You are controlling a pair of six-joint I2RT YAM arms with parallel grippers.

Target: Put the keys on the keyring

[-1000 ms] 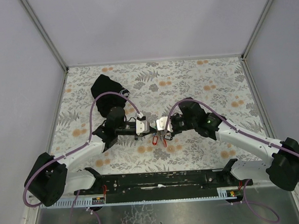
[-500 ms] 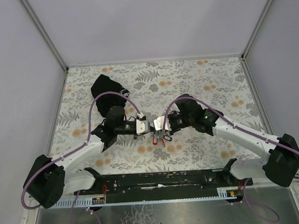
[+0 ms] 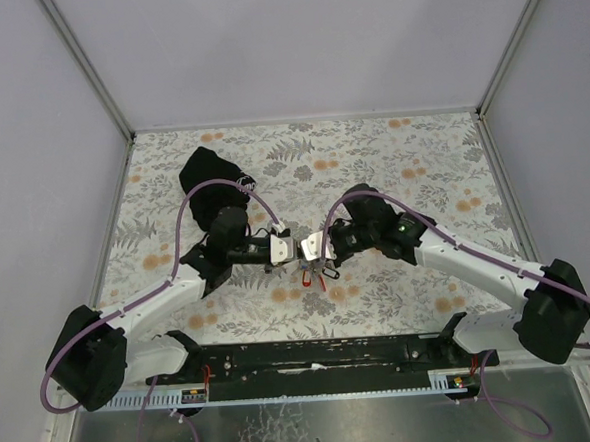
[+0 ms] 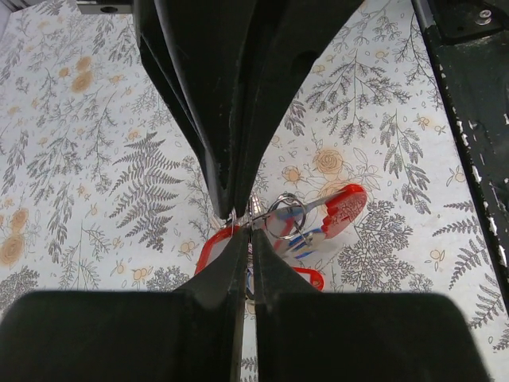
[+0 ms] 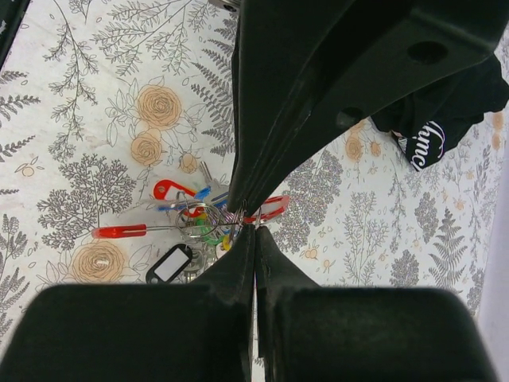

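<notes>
With left gripper (image 4: 242, 227) clamped on keyring (image 4: 270, 215) and right gripper (image 5: 253, 219) pinched shut on keys (image 5: 195, 219), meeting tip-to-tip just near-side of pouch (image 3: 212, 176): prob. bracing ring for threading.

The right hand (image 3: 307, 260) has slid left toward the centre of the frame, closing most of the gap to the left hand (image 3: 292, 262). The right arm's shoulder, at lower right, has swung inward. The keys (image 3: 314, 274) have shifted slightly left.
</notes>
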